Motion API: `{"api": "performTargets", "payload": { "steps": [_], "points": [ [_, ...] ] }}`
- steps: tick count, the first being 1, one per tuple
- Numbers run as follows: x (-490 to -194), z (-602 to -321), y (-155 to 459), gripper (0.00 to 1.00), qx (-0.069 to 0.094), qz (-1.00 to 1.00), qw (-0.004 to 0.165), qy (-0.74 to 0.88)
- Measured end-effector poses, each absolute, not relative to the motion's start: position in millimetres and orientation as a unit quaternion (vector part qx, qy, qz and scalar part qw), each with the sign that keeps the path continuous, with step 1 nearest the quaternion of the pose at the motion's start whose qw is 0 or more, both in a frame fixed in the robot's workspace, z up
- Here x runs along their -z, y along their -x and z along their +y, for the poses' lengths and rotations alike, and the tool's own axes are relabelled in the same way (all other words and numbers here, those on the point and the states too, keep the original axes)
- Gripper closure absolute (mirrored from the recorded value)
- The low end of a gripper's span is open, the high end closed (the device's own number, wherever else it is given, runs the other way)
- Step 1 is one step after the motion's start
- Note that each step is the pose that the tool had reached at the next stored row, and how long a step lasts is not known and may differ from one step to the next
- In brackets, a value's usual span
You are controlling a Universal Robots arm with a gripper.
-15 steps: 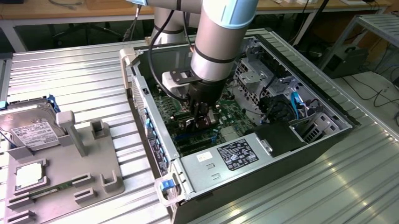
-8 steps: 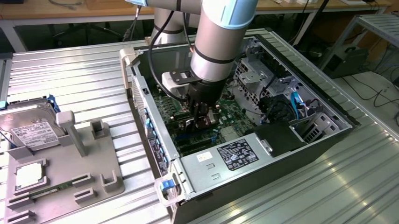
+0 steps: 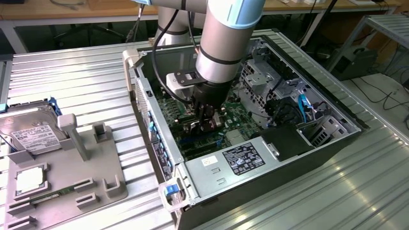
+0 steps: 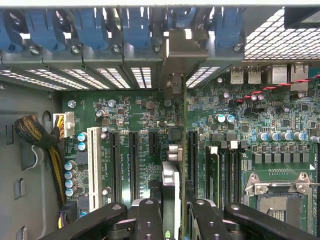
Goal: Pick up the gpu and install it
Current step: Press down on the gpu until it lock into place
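Setting: a robotics laboratory or test workshop. Indicators: a ribbed aluminium worktop (image 3: 76,76) carrying an opened desktop computer case (image 3: 332,103), a grey parts fixture (image 3: 70,182) holding a hard drive (image 3: 28,132), wooden benches (image 3: 57,9) behind, and loose cables (image 3: 383,96) on the floor.

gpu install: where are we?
Pickup looks done: the gripper holds the gpu edge-on inside the open PC case. In hand: lowering it toward the motherboard slots, bracket at the rear openings. Left: seating; whether it's in a slot can't be told.
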State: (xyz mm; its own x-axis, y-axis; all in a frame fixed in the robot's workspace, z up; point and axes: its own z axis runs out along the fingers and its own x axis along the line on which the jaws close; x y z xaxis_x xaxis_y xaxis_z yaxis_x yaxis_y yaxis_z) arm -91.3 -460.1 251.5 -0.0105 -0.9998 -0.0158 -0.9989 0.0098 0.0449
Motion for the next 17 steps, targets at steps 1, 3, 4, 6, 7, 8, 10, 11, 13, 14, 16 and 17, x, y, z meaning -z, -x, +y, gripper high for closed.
{"api": "performTargets", "payload": {
  "steps": [1, 3, 4, 6, 7, 8, 10, 11, 13, 14, 16, 17],
  "points": [
    [-251.5, -460.1, 91.3, 0.73, 0.022, -0.710, 0.010, -0.703],
    [-251.5, -460.1, 91.3, 0.73, 0.022, -0.710, 0.010, -0.703],
    [-251.5, -460.1, 91.3, 0.73, 0.021, -0.710, 0.010, -0.703],
    [-251.5, -460.1, 91.3, 0.73, 0.022, -0.710, 0.010, -0.703],
    [-251.5, -460.1, 91.3, 0.73, 0.022, -0.710, 0.010, -0.703],
    [-251.5, -459.9, 91.3, 0.73, 0.022, -0.710, 0.010, -0.703],
    [-251.6, -458.8, 91.3, 0.73, 0.021, -0.710, 0.010, -0.703],
    [-251.5, -458.5, 91.2, 0.73, 0.021, -0.710, 0.010, -0.703],
    [-251.5, -458.5, 91.3, 0.73, 0.021, -0.710, 0.010, -0.703],
    [-251.5, -458.5, 91.3, 0.73, 0.021, -0.710, 0.010, -0.703],
    [-251.5, -458.5, 91.3, 0.73, 0.021, -0.710, 0.010, -0.703],
    [-251.5, -458.6, 91.3, 0.73, 0.021, -0.710, 0.010, -0.703]
  ]
}}
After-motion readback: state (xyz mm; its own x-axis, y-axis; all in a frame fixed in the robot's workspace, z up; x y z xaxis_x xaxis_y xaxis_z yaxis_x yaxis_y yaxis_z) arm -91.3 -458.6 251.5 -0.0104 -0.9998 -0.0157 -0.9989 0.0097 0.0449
